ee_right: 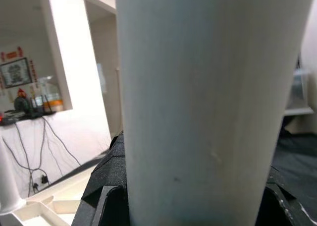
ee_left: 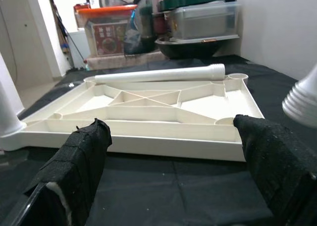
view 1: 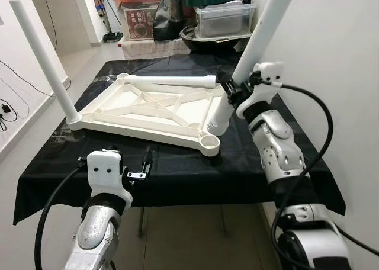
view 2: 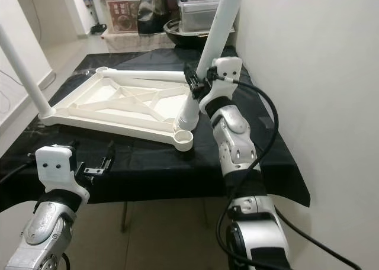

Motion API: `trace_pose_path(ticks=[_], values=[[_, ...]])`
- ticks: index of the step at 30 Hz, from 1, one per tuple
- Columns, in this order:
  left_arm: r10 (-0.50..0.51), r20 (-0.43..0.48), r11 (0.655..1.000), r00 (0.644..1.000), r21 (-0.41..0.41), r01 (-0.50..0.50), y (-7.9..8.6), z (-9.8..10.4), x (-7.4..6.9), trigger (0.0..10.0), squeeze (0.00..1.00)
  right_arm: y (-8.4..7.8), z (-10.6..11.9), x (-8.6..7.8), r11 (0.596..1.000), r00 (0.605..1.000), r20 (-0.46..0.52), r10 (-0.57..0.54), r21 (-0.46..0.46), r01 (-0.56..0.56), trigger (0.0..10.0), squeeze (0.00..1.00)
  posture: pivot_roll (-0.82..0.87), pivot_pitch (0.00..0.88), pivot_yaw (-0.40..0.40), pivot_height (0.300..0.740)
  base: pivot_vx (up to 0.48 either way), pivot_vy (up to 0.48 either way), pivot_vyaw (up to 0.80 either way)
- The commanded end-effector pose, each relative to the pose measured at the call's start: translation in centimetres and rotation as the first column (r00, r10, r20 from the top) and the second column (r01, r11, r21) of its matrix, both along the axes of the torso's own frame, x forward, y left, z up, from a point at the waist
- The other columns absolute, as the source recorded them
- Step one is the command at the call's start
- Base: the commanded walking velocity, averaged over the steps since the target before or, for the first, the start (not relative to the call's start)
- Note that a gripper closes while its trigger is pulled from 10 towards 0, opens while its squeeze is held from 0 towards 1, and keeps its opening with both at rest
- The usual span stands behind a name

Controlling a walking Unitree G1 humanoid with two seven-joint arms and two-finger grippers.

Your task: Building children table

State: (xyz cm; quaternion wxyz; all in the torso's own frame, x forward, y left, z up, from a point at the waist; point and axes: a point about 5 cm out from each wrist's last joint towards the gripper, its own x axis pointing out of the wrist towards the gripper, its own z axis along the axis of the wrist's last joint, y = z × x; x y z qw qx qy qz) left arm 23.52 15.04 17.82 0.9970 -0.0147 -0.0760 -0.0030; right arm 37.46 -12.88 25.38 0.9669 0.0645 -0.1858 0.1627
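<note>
The right claw, pinching a white leg, is needing to straighten it over the corner socket while the left claw is idling spread.

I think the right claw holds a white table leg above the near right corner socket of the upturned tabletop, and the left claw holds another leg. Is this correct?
Not quite. The left claw holds nothing: the left wrist view shows its fingers open and empty, near the tabletop. The right claw does hold a white leg above the near right corner socket.
</note>
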Motion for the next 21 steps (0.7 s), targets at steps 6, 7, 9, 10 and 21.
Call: trace_pose_path(ticks=[6, 7, 9, 10, 21], values=[[0.024, 0.021, 1.0, 0.999, 0.007, -0.025, 0.02, 0.21, 0.06, 10.0, 0.0, 0.86, 0.41, -0.3, 1.0, 0.999, 0.041, -0.012, -0.015, 0.013, 10.0, 0.0, -0.02, 0.0, 0.034, 0.74, 0.309, 0.0, 0.0], [0.025, 0.022, 1.0, 0.999, 0.009, -0.025, -0.01, 0.2, 0.1, 10.0, 0.0, 0.9, 0.43, -0.34, 1.0, 0.999, 0.045, -0.018, -0.016, 0.019, 10.0, 0.0, -0.02, 0.0, 0.034, 0.74, 0.326, 0.0, 0.0], [0.029, 0.022, 0.999, 0.999, 0.012, -0.03, 0.01, 0.13, 0.12, 10.0, 0.0, 0.96, 0.49, -0.41, 1.0, 0.998, 0.049, -0.026, -0.015, 0.026, 10.0, 0.0, -0.02, 0.0, 0.037, 0.74, 0.324, 0.0, 0.0], [0.031, 0.021, 0.999, 0.999, 0.013, -0.032, 0.03, 0.09, 0.11, 10.0, 0.0, 0.98, 0.53, -0.42, 1.0, 0.998, 0.049, -0.025, -0.015, 0.026, 10.0, 0.0, -0.02, 0.0, 0.037, 0.74, 0.322, 0.0, 0.0], [0.037, 0.016, 0.999, 0.999, -0.002, -0.037, 0.03, -0.05, 0.19, 10.0, 0.0, 1.13, 0.63, -0.38, 1.0, 0.998, 0.05, -0.025, -0.009, 0.025, 10.0, 0.0, -0.02, 0.0, 0.036, 0.74, 0.266, 0.0, 0.0]])
